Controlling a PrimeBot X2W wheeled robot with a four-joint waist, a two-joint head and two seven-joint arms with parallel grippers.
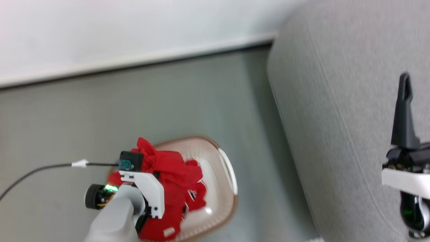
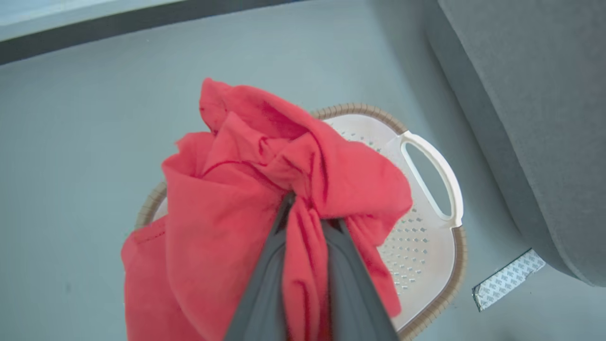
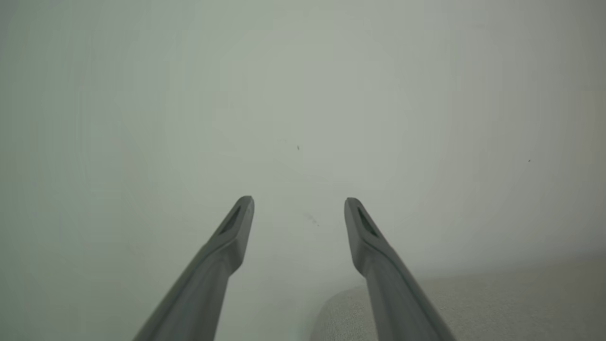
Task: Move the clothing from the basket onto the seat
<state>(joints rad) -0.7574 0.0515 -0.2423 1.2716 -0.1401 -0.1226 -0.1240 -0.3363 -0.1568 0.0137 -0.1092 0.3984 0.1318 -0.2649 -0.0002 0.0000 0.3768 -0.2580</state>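
dark fingers of the left gripper rise from the bottom of the left wrist view. they are pinched close on a thick fold of the red clothing, which runs down between them and billows over their tips in a crumpled bunch. in the head view the same bunch sits at the end of the pale left forearm, above the basket, with more red cloth trailing down inside it. a scrap of black-and-white lettering and a small white patch show among the lower folds. whether the lowest folds touch the basket's bottom cannot be told. the basket stands on the grey floor, its perforated cream wall bare on the side toward the sofa. its white handle faces the sofa with a strip of floor between the two. a small patterned piece of tape lies on the floor by the sofa's lower edge, and a thin black cable runs to the left wrist. the right gripper is spread wide with nothing between its fingers. in its own view it faces a pale wall, with a rounded corner of the sofa below. in the head view it stands upright at the right edge, over the sofa and well apart from the basket.
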